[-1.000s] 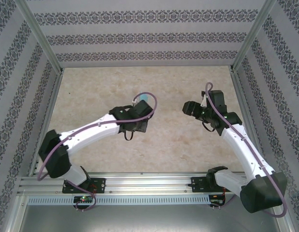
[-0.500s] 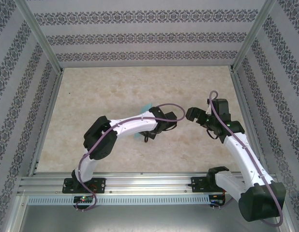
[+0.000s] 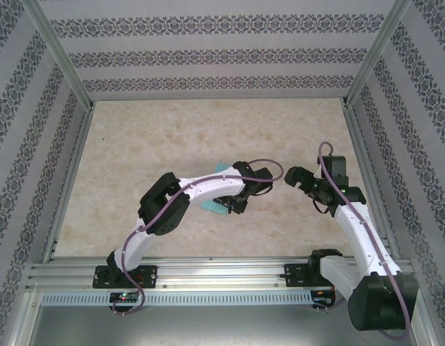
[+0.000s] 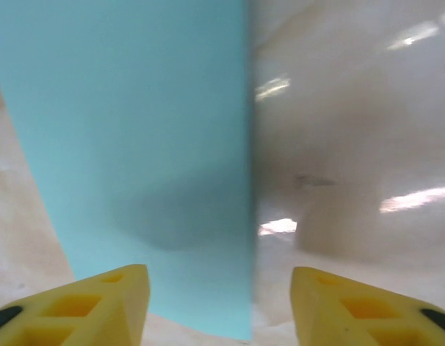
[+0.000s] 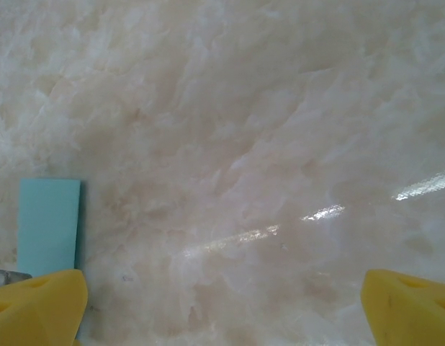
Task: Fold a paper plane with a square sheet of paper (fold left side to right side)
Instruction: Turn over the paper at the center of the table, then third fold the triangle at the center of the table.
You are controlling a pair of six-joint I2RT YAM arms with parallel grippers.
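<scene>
The turquoise sheet of paper [image 3: 212, 206] lies on the table at the centre, mostly hidden under my left forearm. In the left wrist view the sheet of paper [image 4: 136, 144] covers the left half, with a straight edge running down between my fingers. My left gripper [image 4: 219, 306] [image 3: 235, 204] stands open over that edge, its yellow fingertips [image 4: 107, 299] apart and off the paper. My right gripper [image 3: 293, 175] [image 5: 222, 306] hovers wide open just right of the left wrist, with bare table under it. A narrow strip of the sheet of paper [image 5: 50, 227] shows at its left. The paper plane is out of view.
The marble-patterned table [image 3: 172, 130] is boxed in by patterned walls with metal posts [image 3: 64, 58] at the back corners. A metal rail [image 3: 222, 277] carrying both arm bases runs along the near edge. The two wrists sit close together at the centre.
My left arm swung right and nearer, bringing the paper to the table's centre, and its gripper opened. My right gripper opened fully and drew slightly right.
</scene>
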